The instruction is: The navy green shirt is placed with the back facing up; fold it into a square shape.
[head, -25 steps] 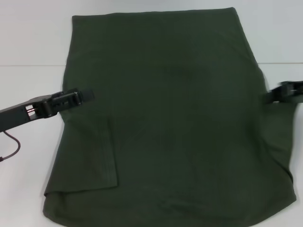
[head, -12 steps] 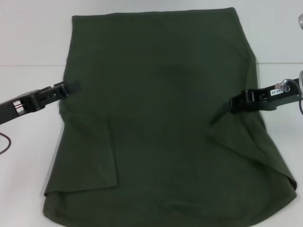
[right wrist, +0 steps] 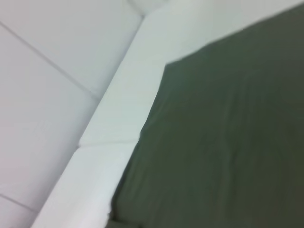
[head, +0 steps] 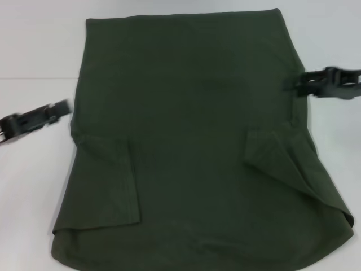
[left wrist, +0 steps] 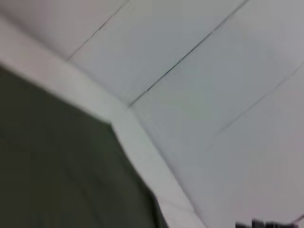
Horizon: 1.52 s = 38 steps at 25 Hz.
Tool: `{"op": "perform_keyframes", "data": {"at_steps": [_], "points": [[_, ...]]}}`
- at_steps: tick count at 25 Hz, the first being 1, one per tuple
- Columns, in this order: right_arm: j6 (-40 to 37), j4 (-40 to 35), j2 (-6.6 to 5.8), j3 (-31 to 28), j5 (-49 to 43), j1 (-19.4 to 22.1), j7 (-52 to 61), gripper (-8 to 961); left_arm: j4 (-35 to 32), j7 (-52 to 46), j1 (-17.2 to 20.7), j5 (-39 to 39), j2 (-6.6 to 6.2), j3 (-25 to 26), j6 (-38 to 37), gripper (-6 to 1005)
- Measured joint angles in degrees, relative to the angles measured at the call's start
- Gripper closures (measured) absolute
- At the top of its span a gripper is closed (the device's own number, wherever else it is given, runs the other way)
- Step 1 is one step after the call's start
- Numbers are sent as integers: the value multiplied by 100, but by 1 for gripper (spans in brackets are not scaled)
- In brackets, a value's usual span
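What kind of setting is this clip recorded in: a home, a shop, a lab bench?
Most likely a lab or data-collection bench. A plain white table holds only the navy green shirt, and the left gripper and right gripper sit at its sides. The wrist views show bare pale panelled surfaces, nothing domestic.

You are looking at what seems a lab bench: a plain white table (head: 34,51) meeting white panelled walls (left wrist: 228,71).
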<state>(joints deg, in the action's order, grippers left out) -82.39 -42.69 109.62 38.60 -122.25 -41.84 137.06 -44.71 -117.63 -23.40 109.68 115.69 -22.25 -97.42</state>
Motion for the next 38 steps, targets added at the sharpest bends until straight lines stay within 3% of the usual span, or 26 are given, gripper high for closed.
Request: {"op": "perform_keyframes", "data": {"at_steps": [4,7,14,24,38], "points": [[-24,-284,-177,30,-112,113,143,372,23,-967,240,472,-398,-44,-520,162],[-33,-392,-244,18,-151,104,300,348,30,-1460,411,1023,-537,-41,-850,165],[-52,-470,-229,65,-276,41,461,347,24,-2017,593,2077,-378,-16,-747,171],[-51,-431,-213,54,-276,95,446,346,43,-2274,482,2669,-134,-40,-179,180],[-49,-424,-204,22,-266,118,432,346,358,-2305,127,2969,-23,-52,197,193]]}}
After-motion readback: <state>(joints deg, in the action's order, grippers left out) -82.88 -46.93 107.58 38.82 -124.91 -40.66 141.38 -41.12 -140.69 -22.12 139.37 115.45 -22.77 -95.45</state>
